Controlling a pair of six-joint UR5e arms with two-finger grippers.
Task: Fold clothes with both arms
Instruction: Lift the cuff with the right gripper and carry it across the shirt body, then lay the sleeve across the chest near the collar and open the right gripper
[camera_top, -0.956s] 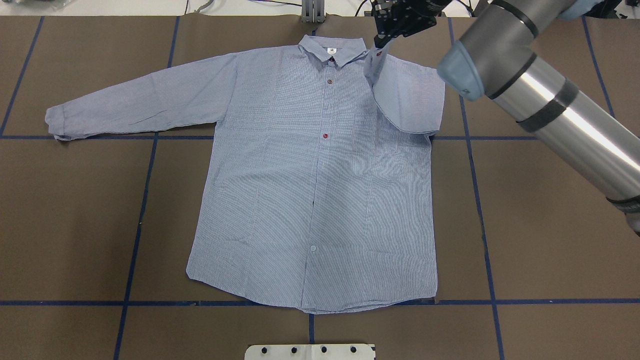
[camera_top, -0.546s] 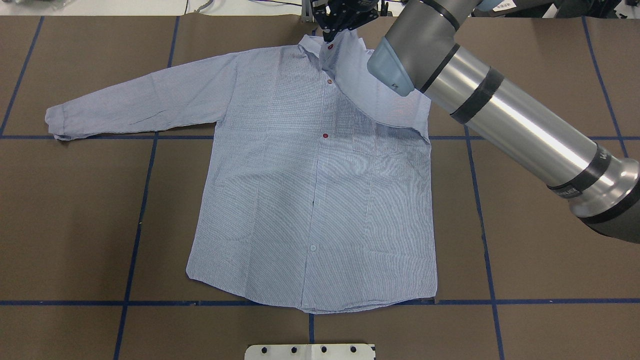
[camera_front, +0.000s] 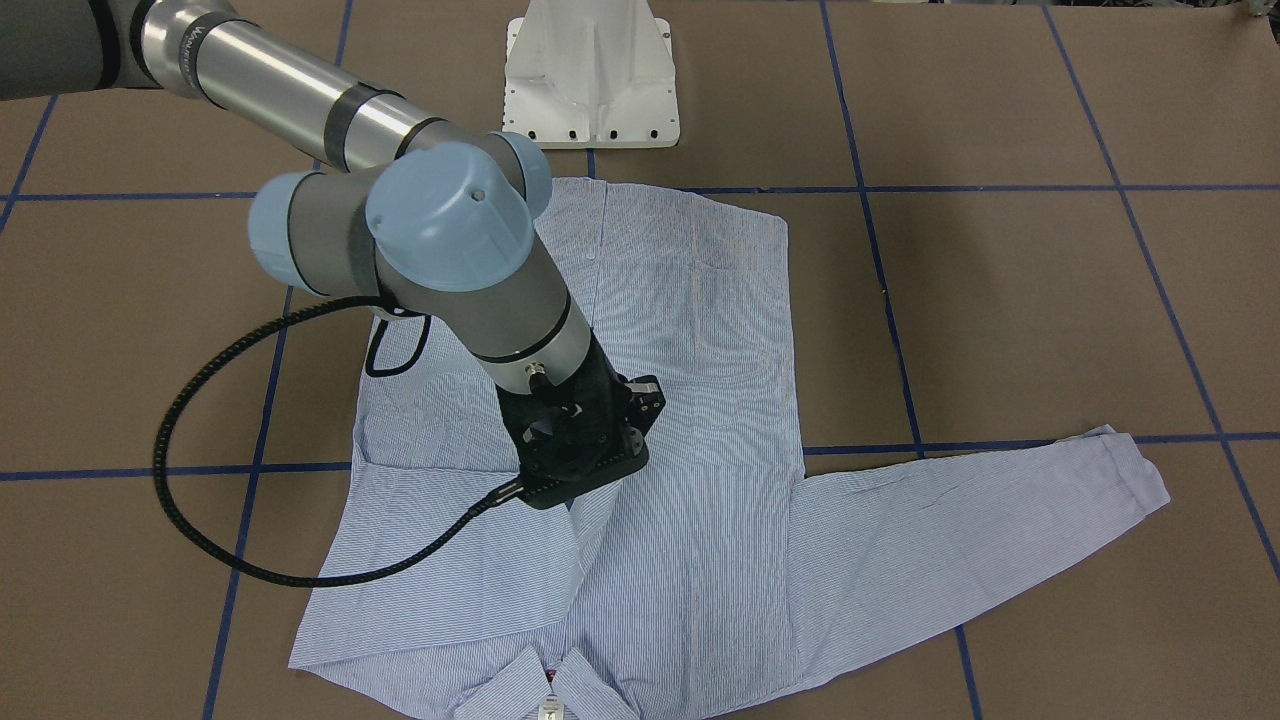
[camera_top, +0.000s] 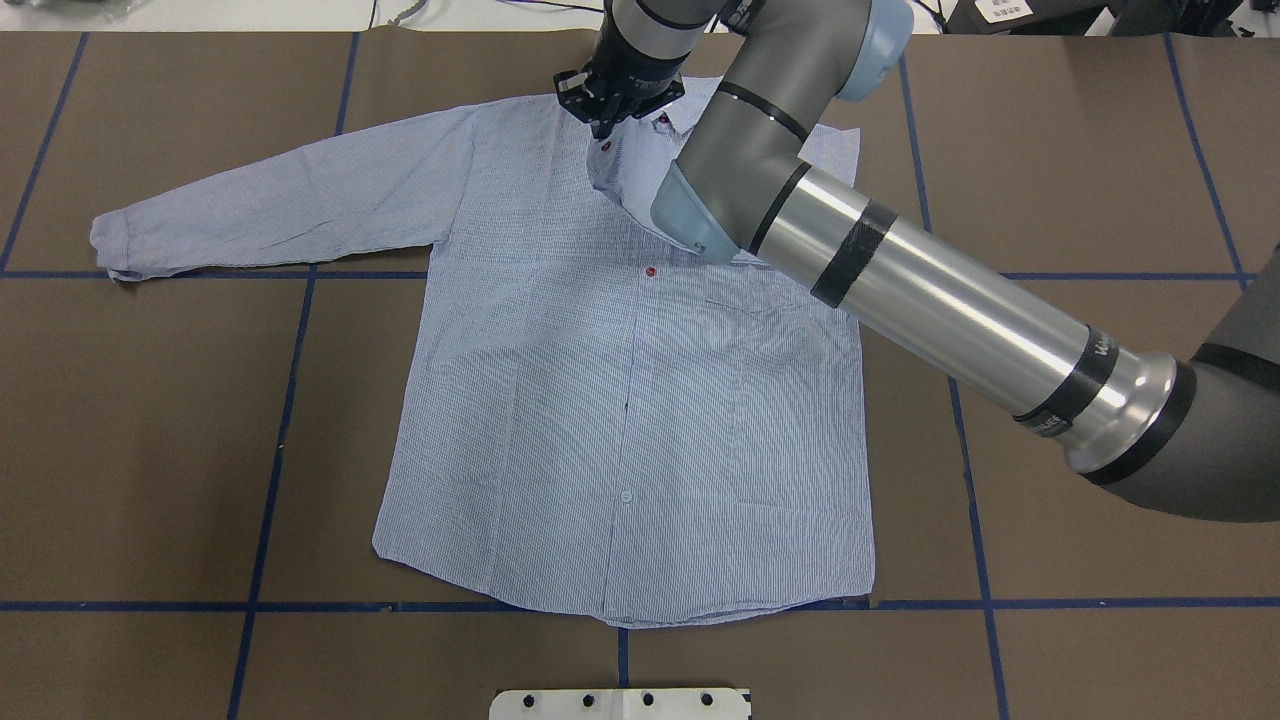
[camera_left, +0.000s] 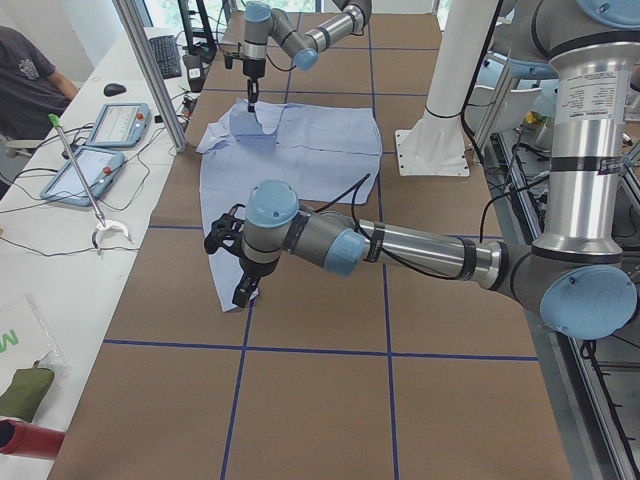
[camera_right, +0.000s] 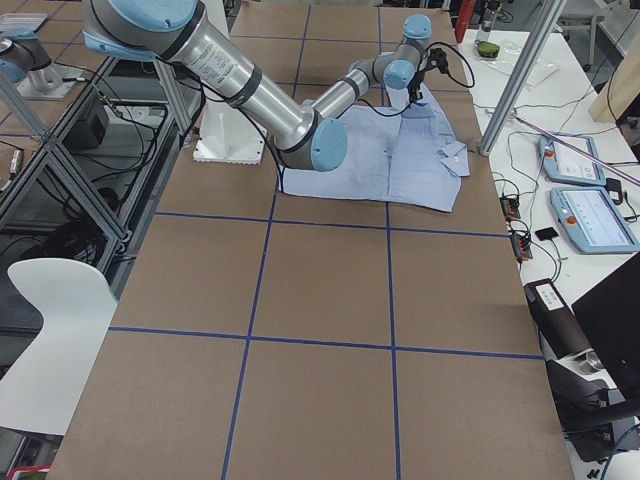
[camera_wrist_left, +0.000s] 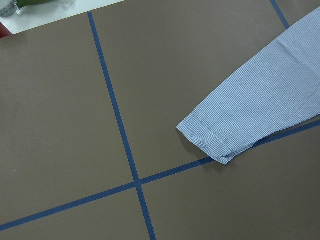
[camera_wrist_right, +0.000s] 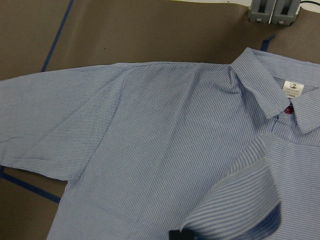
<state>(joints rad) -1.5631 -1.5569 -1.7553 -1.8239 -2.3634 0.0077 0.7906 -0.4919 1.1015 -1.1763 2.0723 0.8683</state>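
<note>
While the right gripper (camera_top: 607, 122), clamped on the right-hand sleeve (camera_top: 622, 172), hangs over the upper chest, the striped shirt (camera_top: 620, 400) lies flat on the brown table (camera_top: 150, 450). Its other sleeve (camera_top: 270, 205) stretches leftward, cuff (camera_wrist_left: 207, 140) nearest the left gripper (camera_left: 243, 295), whose opening cannot be told.

Bright, even light is falling from overhead; the right arm (camera_top: 950, 310) is casting a soft shadow on the shirt (camera_top: 600, 420) toward 7 o'clock of its elbow; glare is streaking along the arm's bare metal; the fine stripes are shimmering into moiré; in the right wrist view, cloth at 6 o'clock is blurring.
</note>
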